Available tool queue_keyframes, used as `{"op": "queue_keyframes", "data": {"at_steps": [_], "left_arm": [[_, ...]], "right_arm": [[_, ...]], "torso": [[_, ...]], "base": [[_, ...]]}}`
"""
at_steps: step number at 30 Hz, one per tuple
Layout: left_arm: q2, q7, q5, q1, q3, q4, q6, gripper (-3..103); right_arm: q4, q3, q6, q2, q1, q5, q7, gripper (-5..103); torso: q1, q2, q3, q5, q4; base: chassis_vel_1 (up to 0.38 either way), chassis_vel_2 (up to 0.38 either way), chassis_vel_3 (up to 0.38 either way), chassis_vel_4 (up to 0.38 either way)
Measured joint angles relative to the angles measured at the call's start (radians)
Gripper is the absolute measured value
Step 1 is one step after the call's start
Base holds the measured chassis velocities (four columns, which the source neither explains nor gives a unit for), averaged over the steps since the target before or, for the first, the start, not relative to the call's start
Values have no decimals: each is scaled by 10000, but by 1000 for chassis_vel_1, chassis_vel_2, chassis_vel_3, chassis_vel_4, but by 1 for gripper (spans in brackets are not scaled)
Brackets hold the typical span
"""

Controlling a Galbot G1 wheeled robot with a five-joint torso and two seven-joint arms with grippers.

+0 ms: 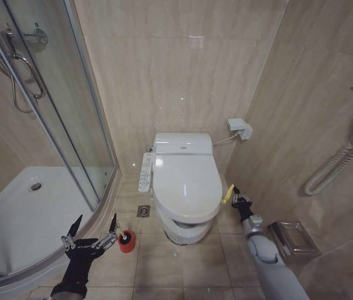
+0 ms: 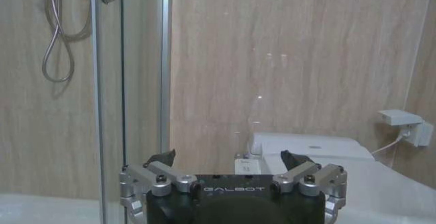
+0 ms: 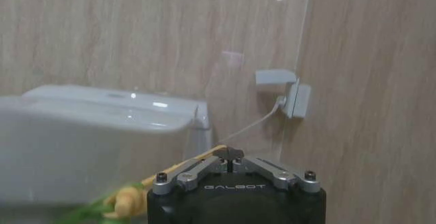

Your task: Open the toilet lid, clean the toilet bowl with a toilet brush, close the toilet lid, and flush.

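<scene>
One right gripper (image 1: 234, 195) seemingly pinches the strap (image 1: 228, 193) (toilet lid (image 1: 185, 184) partly raised); left gripper (image 1: 95, 227) wide.

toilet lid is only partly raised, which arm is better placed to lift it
Right, probably: the right tool is shut at the yellow-green strap on the toilet lid. The left tool hangs open near the shower.

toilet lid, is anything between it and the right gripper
Nothing visible. The right gripper is already at the yellow-green strap on the edge of the partly raised toilet lid, its fingers shut. The left gripper hangs open by the shower.
</scene>
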State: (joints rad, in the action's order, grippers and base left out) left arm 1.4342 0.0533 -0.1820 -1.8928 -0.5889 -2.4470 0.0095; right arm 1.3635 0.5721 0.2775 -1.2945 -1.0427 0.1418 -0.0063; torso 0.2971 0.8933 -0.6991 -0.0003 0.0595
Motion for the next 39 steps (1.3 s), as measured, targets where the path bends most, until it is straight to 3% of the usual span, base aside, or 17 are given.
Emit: {"op": "queue_keyframes", "data": {"at_steps": [39], "left_arm": [[0, 0, 0, 0, 0, -1, 0, 100]], "right_arm": [[615, -875, -1521, 639, 2038, 1052, 898, 0]], "torso": [[1, 0, -2, 2, 0]], "base": [[0, 0, 0, 0]]}}
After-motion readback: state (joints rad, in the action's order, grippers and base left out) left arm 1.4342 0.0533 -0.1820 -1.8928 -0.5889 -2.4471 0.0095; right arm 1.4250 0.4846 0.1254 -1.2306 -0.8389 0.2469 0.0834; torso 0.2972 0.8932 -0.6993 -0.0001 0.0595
